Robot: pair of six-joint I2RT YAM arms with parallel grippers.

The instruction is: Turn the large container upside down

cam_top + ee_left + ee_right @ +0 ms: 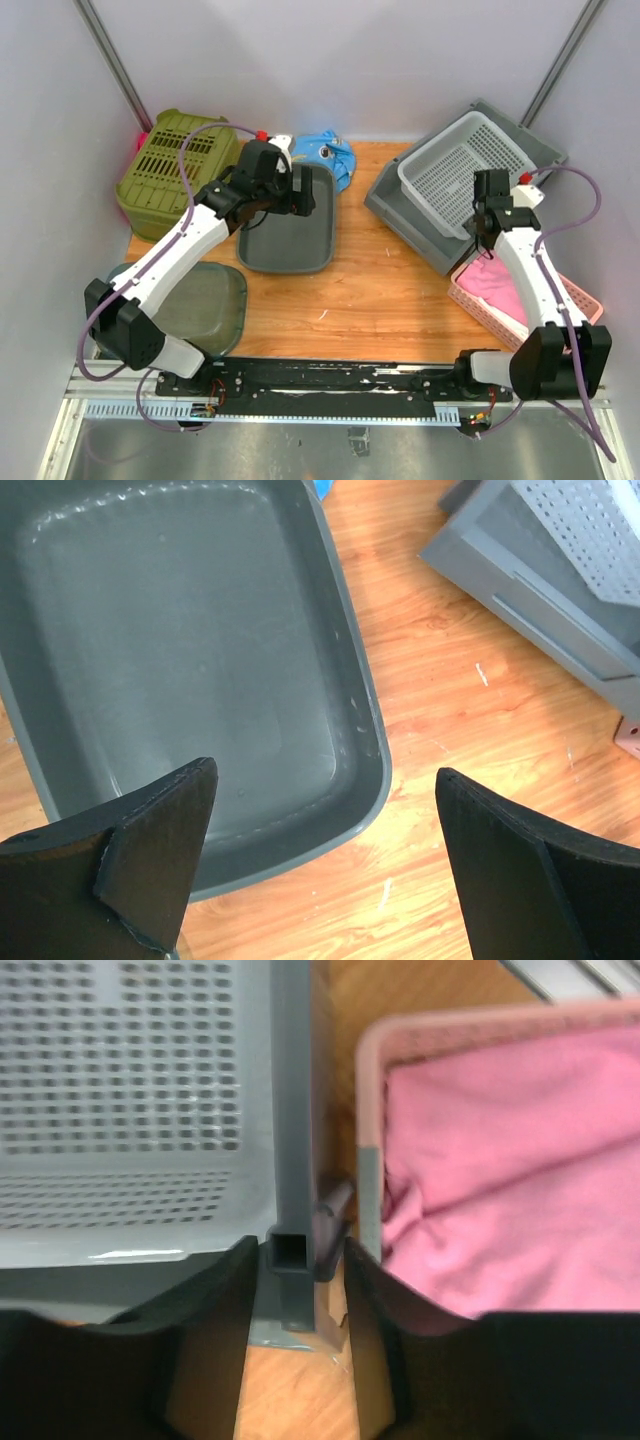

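Far left: left gripper, jaws spread wide, holding nothing, poised over a dark grey tray on the worktop; probably idle for this job. Further right: large container, grey, mouth up and seemingly tilted, with a white basket nested inside and a pink basket just beside. Right gripper astride its rim, jaws narrow; clamped or merely touching, cannot tell. Step in hand, by judgement: letting go of the rim. Next: open wider, then move off the rim, minding the loose basket.
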